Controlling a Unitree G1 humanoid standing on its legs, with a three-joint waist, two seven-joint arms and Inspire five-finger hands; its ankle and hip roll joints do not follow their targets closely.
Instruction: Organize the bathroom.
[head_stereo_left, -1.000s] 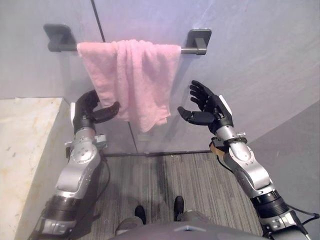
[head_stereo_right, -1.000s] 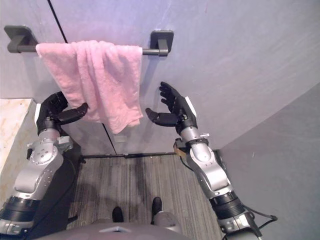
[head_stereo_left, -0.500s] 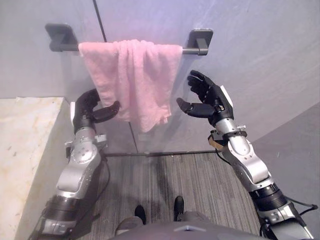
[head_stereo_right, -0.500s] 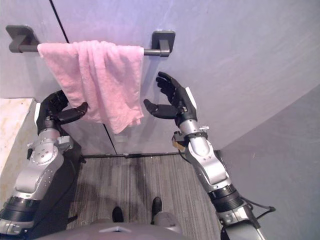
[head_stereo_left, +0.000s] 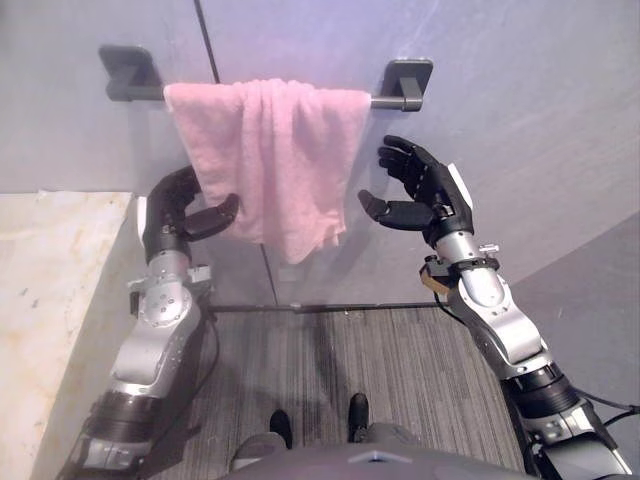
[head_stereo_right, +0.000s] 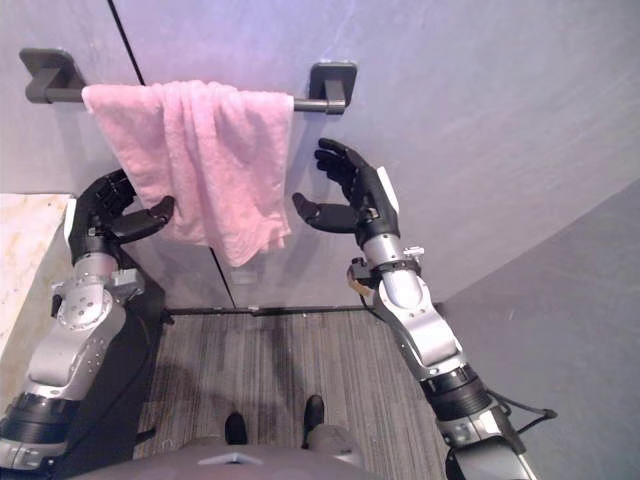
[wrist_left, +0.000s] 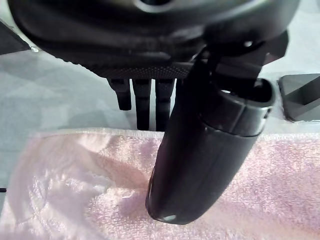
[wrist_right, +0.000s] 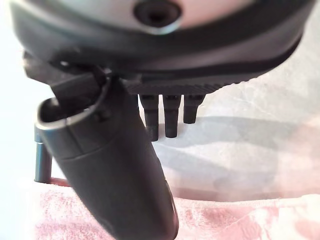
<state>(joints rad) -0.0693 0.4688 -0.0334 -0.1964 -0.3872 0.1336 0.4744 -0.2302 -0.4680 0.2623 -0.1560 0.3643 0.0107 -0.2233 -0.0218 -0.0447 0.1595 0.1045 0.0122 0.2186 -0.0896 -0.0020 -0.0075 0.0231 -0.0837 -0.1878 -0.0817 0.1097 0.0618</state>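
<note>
The left hand (head_stereo_left: 175, 210) is curling loosely beside the left edge of the pink towel (head_stereo_left: 275, 165), thumb touching the cloth without pinching it, while the right hand (head_stereo_left: 420, 190) is hovering spread and empty just off the right edge. The towel is hanging bunched and uneven over the dark wall bar (head_stereo_left: 385, 100). A one-sided tug is likely to drag it off the bar.

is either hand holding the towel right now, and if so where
The left hand touches the pink towel at its left edge with its thumb; a grip cannot be told. The right hand is open beside it, holding nothing.
</note>
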